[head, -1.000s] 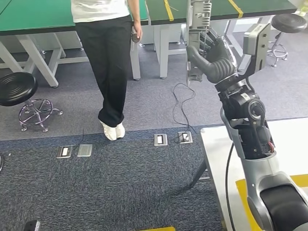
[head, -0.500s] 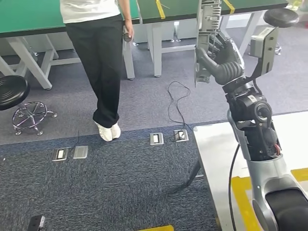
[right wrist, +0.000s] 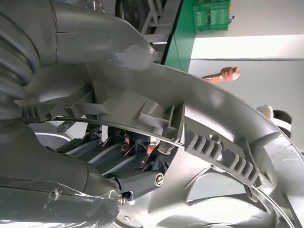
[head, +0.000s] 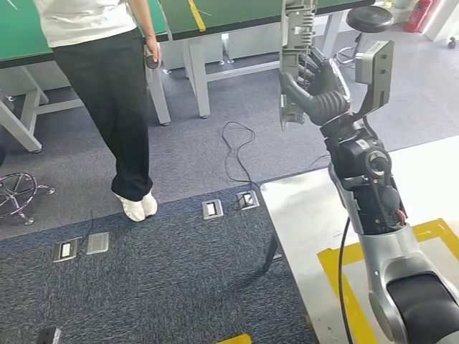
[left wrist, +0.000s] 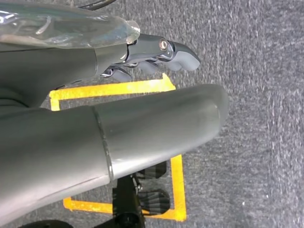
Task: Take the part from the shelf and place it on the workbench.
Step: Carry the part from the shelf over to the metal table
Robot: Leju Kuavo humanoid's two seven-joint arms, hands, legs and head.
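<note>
Green bench tops run along the far side of the room on pale legs, and at the left a person in a white shirt and black trousers stands on the grey carpet, white shoes down by a row of metal floor boxes. A chrome stool base sits at the far left edge. Moving across, a black cable loops over the floor toward those boxes. Next comes the white bench with a yellow tape outline on its top.

Above that bench, the right hand is raised high with the part, a long grey ribbed plastic piece, standing upright in its grip, the thick thumb across the front and the dark fingers wrapped behind. The part is up in the air, well clear of the bench top. From the right wrist, the fingers curl under the moulded ribs of the part, tight on it. A black stool stands at the far right.

Down low, from the left wrist, the left hand hangs over carpet and a yellow floor marking, its fingers loosely extended, holding nothing.
</note>
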